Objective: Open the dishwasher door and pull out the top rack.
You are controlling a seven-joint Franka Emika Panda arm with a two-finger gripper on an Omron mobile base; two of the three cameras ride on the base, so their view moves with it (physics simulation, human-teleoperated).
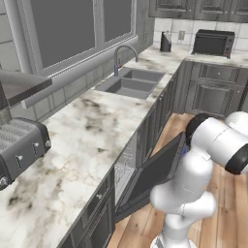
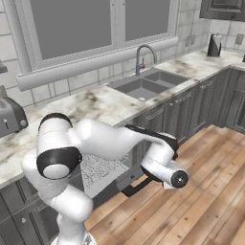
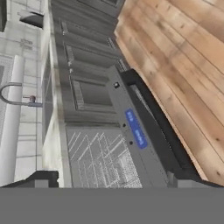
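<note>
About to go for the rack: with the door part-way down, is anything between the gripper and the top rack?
Yes. The dishwasher door is only partly lowered, still tilted across the opening. In the hand view its top edge strip lies beside the top rack, which sits inside the cavity. The door probably needs dropping further first.

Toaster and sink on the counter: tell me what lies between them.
Left base view: between the toaster and the sink lies only bare marble counter; nothing stands on that stretch.

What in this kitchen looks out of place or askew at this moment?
Only the dishwasher door: it hangs partly open, tilted out from the cabinet row, with the top rack visible behind it, apparently not yet pulled out. Nothing looks spilled or damaged.
</note>
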